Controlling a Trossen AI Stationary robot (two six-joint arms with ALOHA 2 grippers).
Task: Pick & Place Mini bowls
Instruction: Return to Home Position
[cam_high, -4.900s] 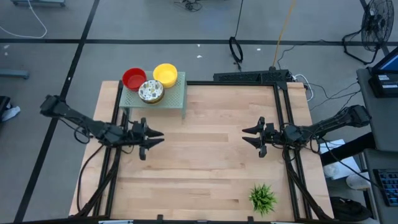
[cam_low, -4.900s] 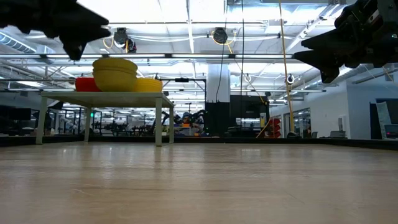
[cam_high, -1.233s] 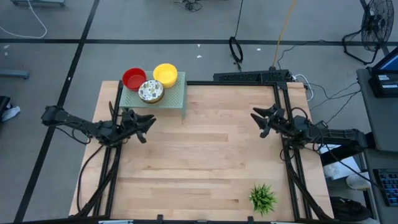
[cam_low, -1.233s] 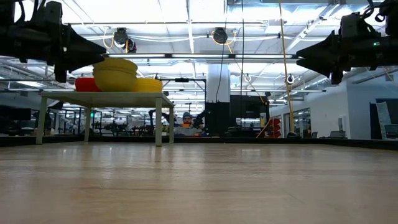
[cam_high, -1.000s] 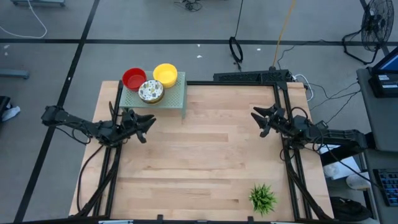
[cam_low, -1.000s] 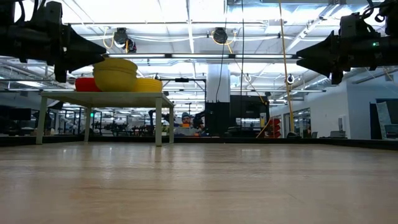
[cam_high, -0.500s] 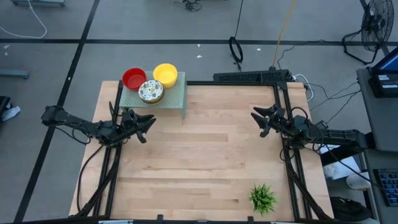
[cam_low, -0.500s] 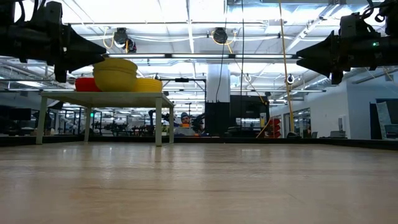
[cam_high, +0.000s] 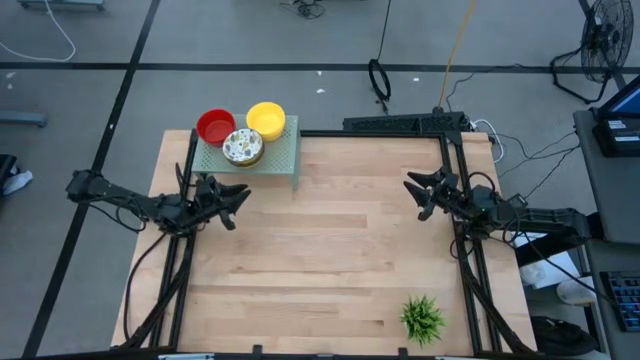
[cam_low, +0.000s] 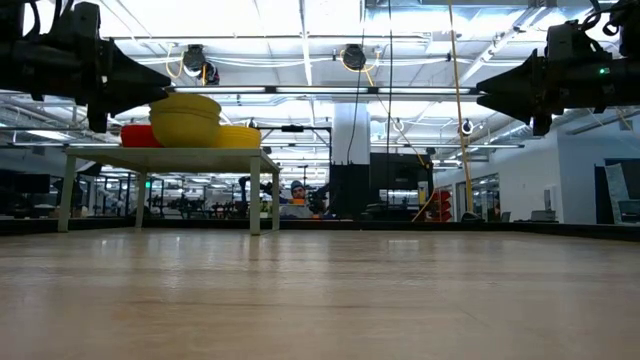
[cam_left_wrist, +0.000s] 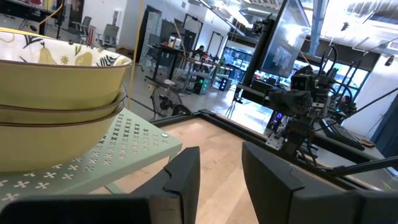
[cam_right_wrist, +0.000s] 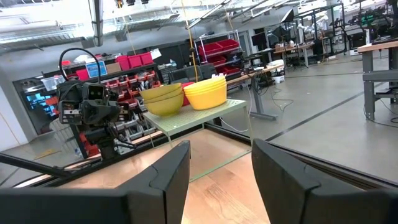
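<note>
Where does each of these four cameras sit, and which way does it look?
High: overhead, straight down on the table; left hand and right hand reach in sideways.
Low: at tabletop height, facing the shelf; both hands at top corners.
Left wrist: past its open hand at the patterned bowls.
Right wrist: past its open hand across to the shelf.
Shared: all show the shelf; each wrist view sees the other hand.
</note>
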